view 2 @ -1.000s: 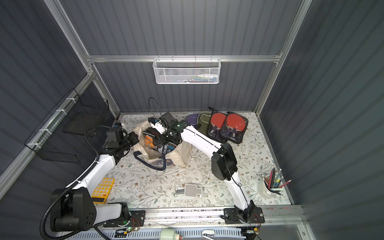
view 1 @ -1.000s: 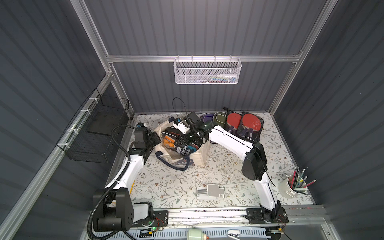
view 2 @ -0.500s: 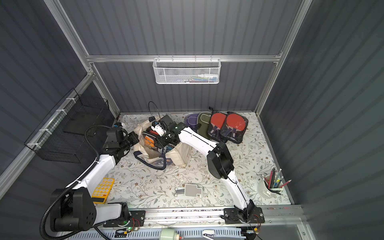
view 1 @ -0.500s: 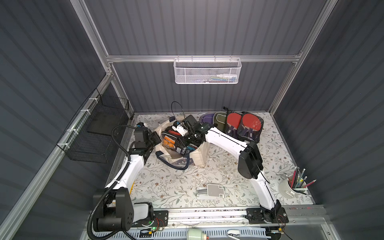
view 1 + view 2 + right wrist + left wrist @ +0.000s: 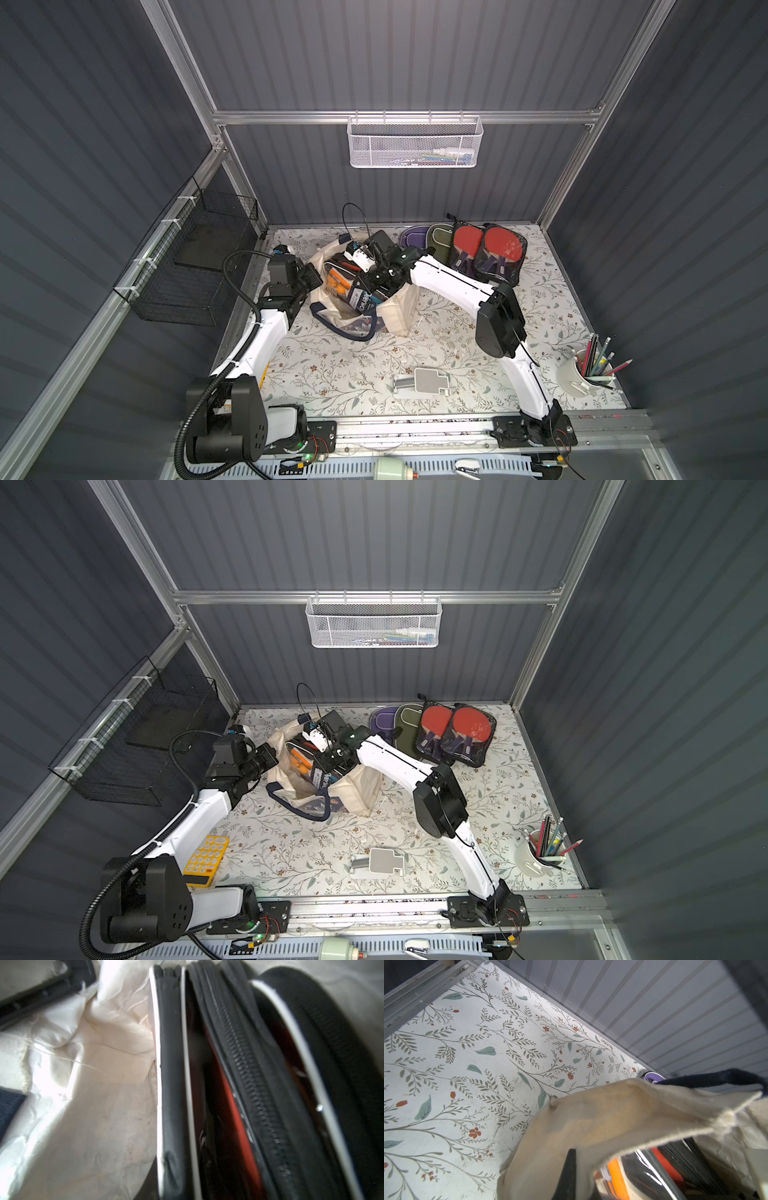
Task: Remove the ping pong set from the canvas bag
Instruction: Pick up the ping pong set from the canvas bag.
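The cream canvas bag lies open at the back left of the floral table. My left gripper is shut on its rim, holding the mouth up. One black finger presses the canvas. Inside stands the ping pong set, a black zip case with a clear window, orange balls and red paddles. My right gripper is down inside the bag, closed on the case's white-piped edge. Only one fingertip shows.
Two more red-paddle cases and purple and green covers lie at the back right. A pencil cup stands front right, a grey holder front centre, a yellow calculator front left. A black wire rack hangs left.
My right gripper has pushed further into the bag and its jaws have narrowed onto the case. The right elbow has swung left. The left arm has not moved.
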